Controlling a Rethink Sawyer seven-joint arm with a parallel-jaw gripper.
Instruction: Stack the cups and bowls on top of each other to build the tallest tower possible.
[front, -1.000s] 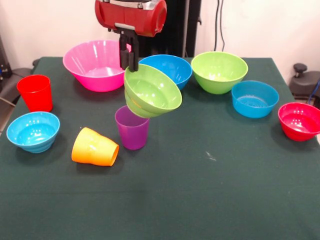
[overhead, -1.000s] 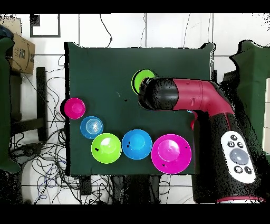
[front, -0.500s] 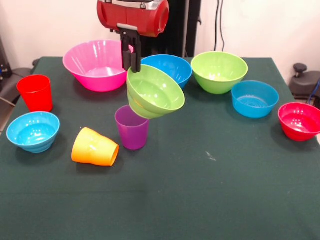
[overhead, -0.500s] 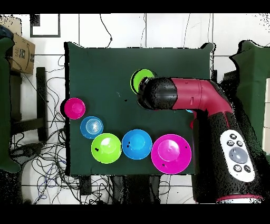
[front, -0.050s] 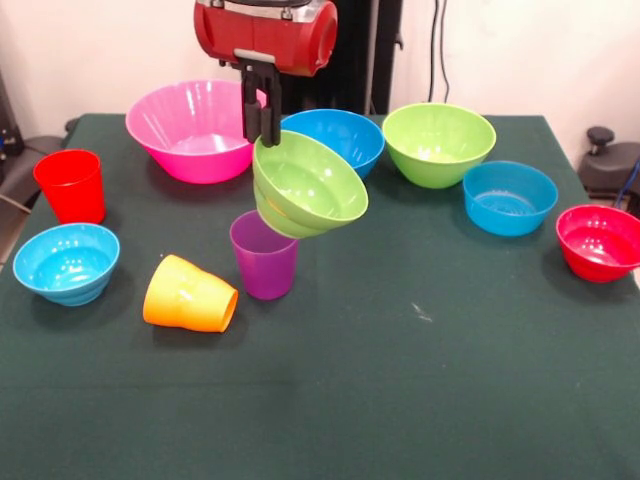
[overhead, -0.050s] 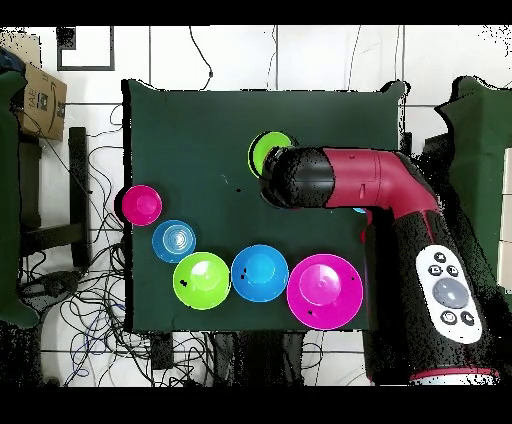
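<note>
My gripper (front, -0.050s: 262, 133) is shut on the far rim of a small lime green bowl (front, -0.050s: 308, 186). The bowl hangs tilted in the air, its lower edge just above the upright purple cup (front, -0.050s: 265, 262). An orange cup (front, -0.050s: 189, 294) lies on its side to the left of the purple one. A red cup (front, -0.050s: 70, 184) stands upright at the far left. In the overhead view the arm (overhead, -0.050s: 345, 182) covers the gripper, and only part of the held green bowl (overhead, -0.050s: 266, 150) shows.
Along the back of the green table (front, -0.050s: 450, 380) stand a big pink bowl (front, -0.050s: 190, 128), a blue bowl (front, -0.050s: 338, 134) and a lime green bowl (front, -0.050s: 438, 142). A small blue bowl (front, -0.050s: 510, 197) and a red bowl (front, -0.050s: 600, 242) sit right; a light blue bowl (front, -0.050s: 66, 262) sits left.
The gripper and the held green bowl have hardly moved in the front view. Everything else stays where it was.
</note>
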